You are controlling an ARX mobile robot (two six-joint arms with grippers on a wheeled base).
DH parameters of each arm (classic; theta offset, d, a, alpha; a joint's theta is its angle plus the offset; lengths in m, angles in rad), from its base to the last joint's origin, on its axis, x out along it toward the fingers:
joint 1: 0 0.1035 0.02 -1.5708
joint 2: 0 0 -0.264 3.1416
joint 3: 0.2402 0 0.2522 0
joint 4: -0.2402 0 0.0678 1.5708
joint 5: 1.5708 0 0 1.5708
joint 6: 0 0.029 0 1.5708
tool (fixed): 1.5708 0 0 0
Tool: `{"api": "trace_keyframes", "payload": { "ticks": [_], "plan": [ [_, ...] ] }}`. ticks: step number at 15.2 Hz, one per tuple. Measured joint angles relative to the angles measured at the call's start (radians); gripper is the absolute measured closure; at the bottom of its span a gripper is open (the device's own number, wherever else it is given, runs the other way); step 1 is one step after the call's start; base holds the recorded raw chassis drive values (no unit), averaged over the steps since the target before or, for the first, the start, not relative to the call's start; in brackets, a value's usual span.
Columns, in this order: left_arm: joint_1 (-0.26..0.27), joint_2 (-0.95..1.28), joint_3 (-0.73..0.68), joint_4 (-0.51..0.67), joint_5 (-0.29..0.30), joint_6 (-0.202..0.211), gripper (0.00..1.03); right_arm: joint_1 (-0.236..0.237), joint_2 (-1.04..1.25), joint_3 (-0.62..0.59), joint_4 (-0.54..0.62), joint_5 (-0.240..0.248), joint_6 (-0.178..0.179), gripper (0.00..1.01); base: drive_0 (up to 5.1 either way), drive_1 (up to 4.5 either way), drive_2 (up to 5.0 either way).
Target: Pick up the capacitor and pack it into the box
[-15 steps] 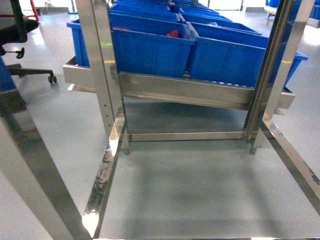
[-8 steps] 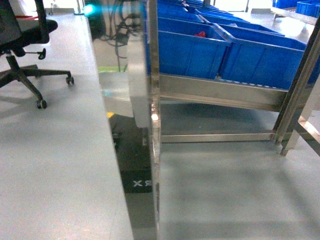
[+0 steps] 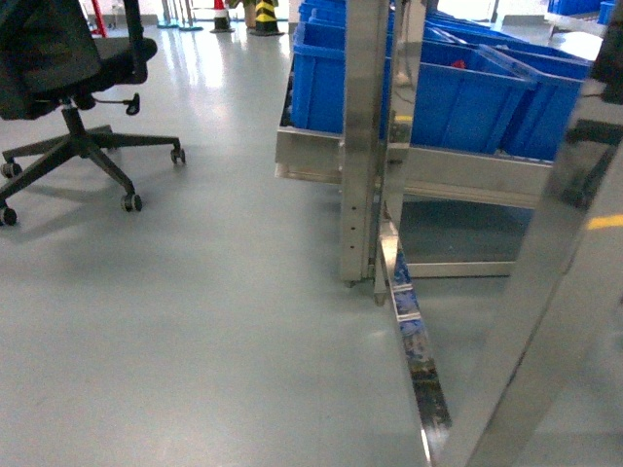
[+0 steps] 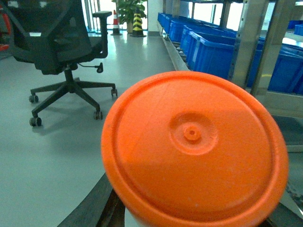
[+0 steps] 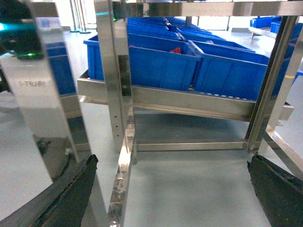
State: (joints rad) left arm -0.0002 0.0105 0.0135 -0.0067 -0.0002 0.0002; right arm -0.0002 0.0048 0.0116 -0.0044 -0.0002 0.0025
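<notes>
Looking ahead, you've got grey floor point(image 3: 195, 321), an office chair point(image 3: 68, 88) off to the left and a steel rack point(image 3: 365, 146) loaded with blue bins point(image 3: 467, 97). Your left pincer view is mostly blocked by an orange round lid point(image 4: 194, 151), which the pincer is holding. Right pincer point(image 5: 173, 189) is spread wide, dark fingers point(image 5: 71, 198) at both corners. No pink box anywhere in view.

Apparently the capacitor point(image 4: 194, 151): round orange top, upright, close up.
</notes>
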Motion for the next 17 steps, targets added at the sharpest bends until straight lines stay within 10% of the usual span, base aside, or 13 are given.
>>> {"api": "trace_keyframes", "payload": {
  "ticks": [17],
  "plan": [
    [0.0, 0.0, 0.0, -0.001, -0.001, 0.0, 0.59, 0.0, 0.0, 0.0, -0.003, 0.0, 0.0, 0.03, -5.0, 2.48, 2.5]
  ]
}}
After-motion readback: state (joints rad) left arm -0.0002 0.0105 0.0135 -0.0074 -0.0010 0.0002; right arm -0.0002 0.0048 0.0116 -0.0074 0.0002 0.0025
